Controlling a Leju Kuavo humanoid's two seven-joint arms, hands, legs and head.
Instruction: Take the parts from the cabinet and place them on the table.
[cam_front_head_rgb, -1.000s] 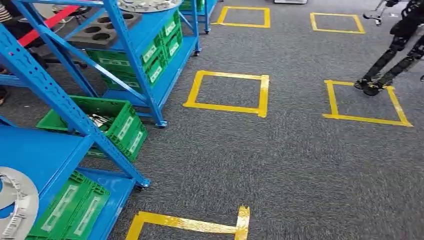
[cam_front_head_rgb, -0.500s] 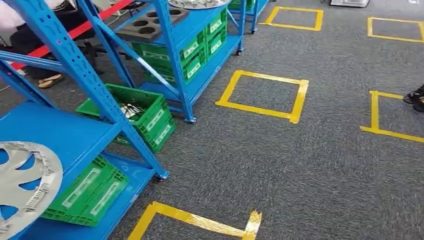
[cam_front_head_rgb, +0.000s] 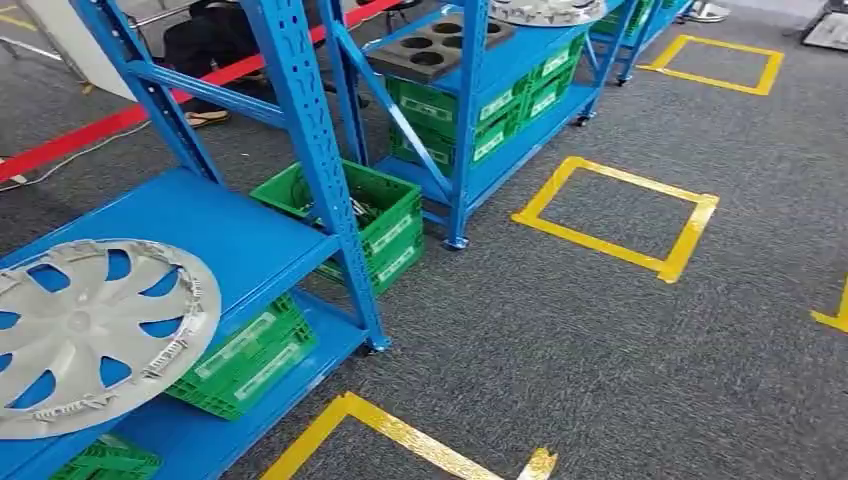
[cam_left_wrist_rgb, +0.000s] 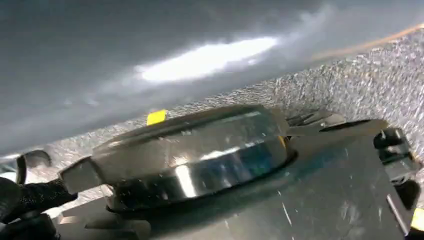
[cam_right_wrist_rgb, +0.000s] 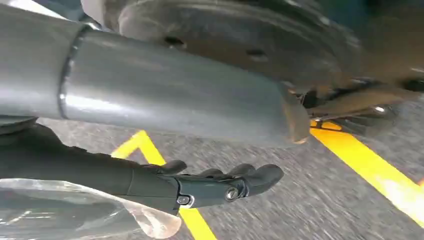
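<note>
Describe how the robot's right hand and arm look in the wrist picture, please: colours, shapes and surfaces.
The right hand has dark, almost black fingers with smooth rounded tips and small round metal fasteners at the joints. Beside it lies a thick grey limb segment, a smooth glossy cylinder with a blunt end and a fine seam around it. A clear plastic cover sits below the hand's dark base.

No legible text (crate labels (cam_front_head_rgb: 236, 347) blurred)
</note>
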